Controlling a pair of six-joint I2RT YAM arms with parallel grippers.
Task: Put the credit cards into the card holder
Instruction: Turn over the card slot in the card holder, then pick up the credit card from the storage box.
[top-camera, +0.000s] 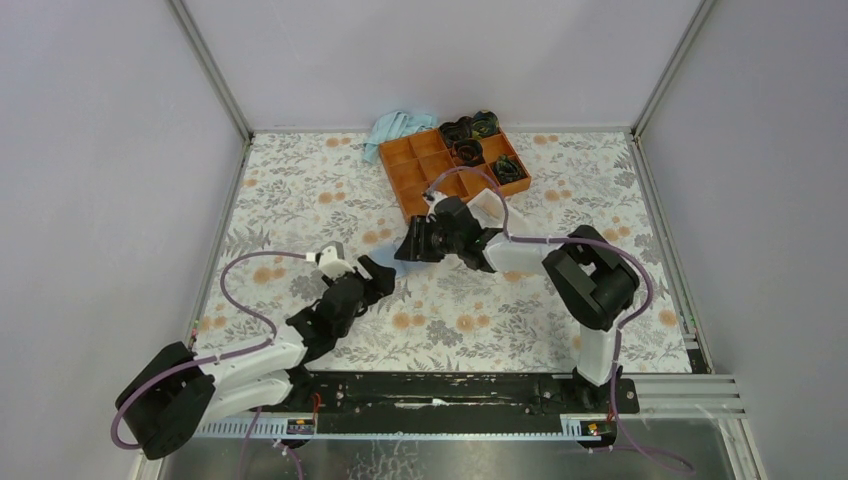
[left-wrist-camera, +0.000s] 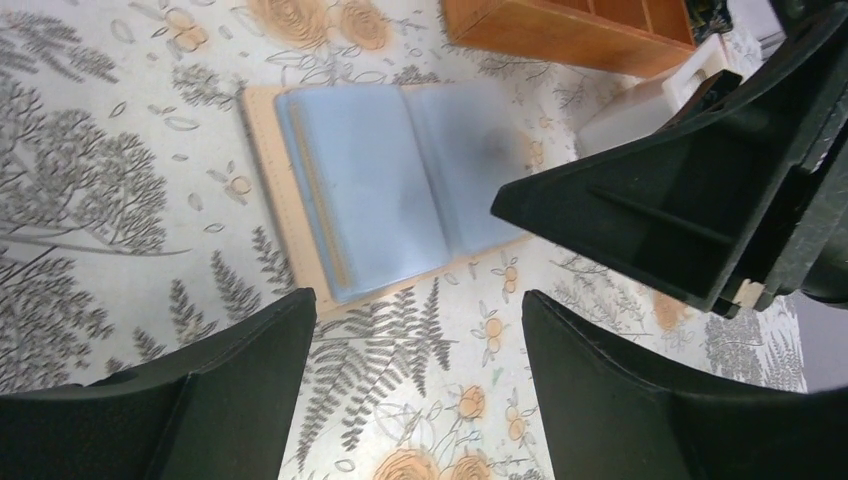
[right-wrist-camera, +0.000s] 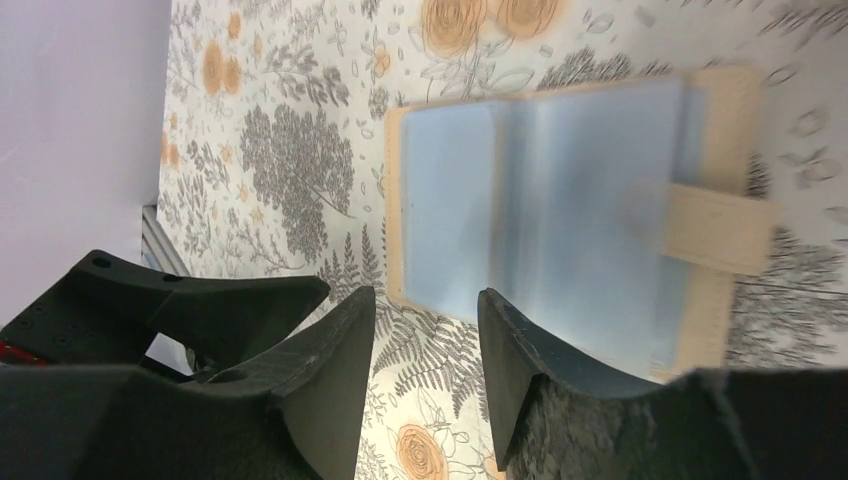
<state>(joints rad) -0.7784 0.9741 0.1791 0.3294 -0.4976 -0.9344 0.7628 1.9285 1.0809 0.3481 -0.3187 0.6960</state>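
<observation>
Left gripper (left-wrist-camera: 418, 300) released, fingers wide apart, nothing between them, hovering above floral table (left-wrist-camera: 90, 200). Right gripper (right-wrist-camera: 426, 295) also spread, only cloth showing in its gap.

Card holder (left-wrist-camera: 380, 190) lay open and flat mid-table between both grippers, at 12 o'clock off the left fingertips. Right gripper overhung its 3 o'clock side. In left wrist view, tan border showed along holder's 9 and 6 o'clock edges. Light-blue pages (right-wrist-camera: 560, 190) filled the inside; cards or sleeves, couldn't tell.

In right wrist view, tab (right-wrist-camera: 715, 228) lay flat across holder's 3 o'clock edge. Light-blue sheet (right-wrist-camera: 620, 375) sat by that gripper's 3 o'clock finger; touching or not, unclear.

Open cloth at holder's 9 o'clock side in left wrist view. Orange tray (left-wrist-camera: 560, 35) was near at 1 o'clock, apart from holder. Pages too blurred to read any print.
</observation>
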